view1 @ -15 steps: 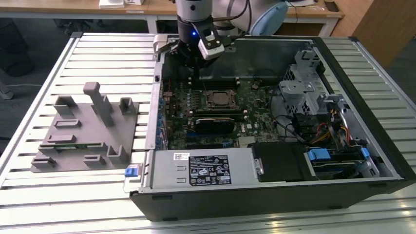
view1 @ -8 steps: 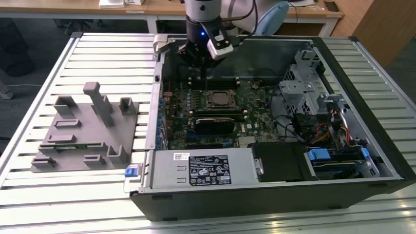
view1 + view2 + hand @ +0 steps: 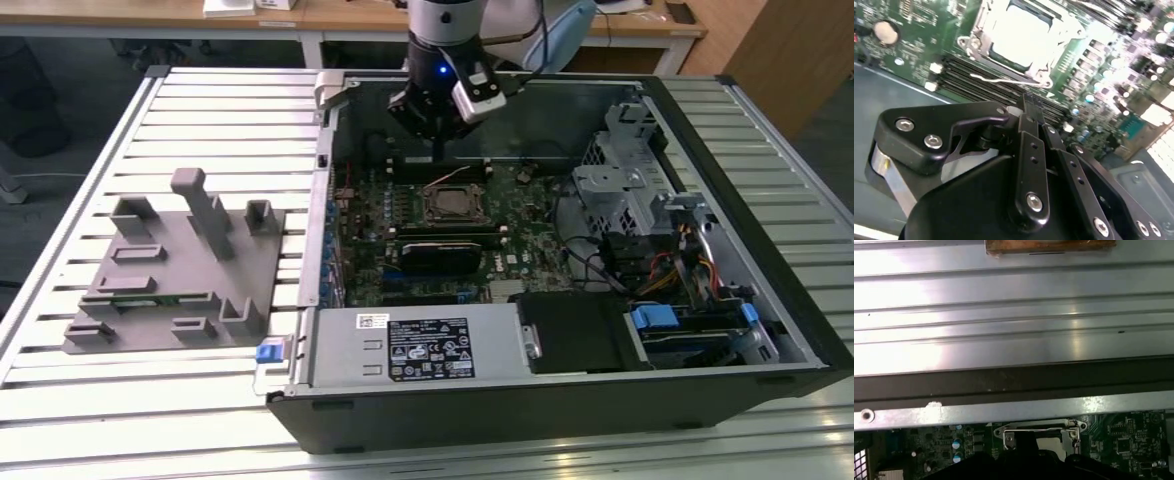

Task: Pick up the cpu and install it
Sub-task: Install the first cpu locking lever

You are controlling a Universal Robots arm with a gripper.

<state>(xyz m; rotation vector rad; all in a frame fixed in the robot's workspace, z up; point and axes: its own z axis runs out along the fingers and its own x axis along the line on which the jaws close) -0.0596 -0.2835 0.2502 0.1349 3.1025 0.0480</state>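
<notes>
Although a large black label (image 3: 430, 352) is on the top of the silver power supply (image 3: 414, 345) at the near edge of the open computer case (image 3: 561, 400), its print is too small to make out, and so is the small sticker (image 3: 371, 320) beside it. No other writing is legible on the green motherboard (image 3: 374, 215) or on the grey plastic fixture (image 3: 174, 270), which lies on the slatted metal table (image 3: 80, 200) toward the exterior view's left, just beside the case.

The gripper (image 3: 438, 152) hangs inside the case over the far part of the motherboard, close to the case's back wall. In the second wrist view its black fingers (image 3: 1030, 150) run forward and come together at their tips, the gripper (image 3: 1031, 101) pressed together with nothing pinched between them.

The cpu (image 3: 1019, 35) lies flat in the socket (image 3: 979, 47) on the motherboard, its pale top glaring under the light, with a thin wire lever (image 3: 1004, 80) along the socket's edge. It sits just beyond the fingertips and below them, apart from the gripper and not touched by it. In the exterior view the socket (image 3: 454, 203) lies just in front of the gripper, nearer the camera, among the board's dark slots.
</notes>
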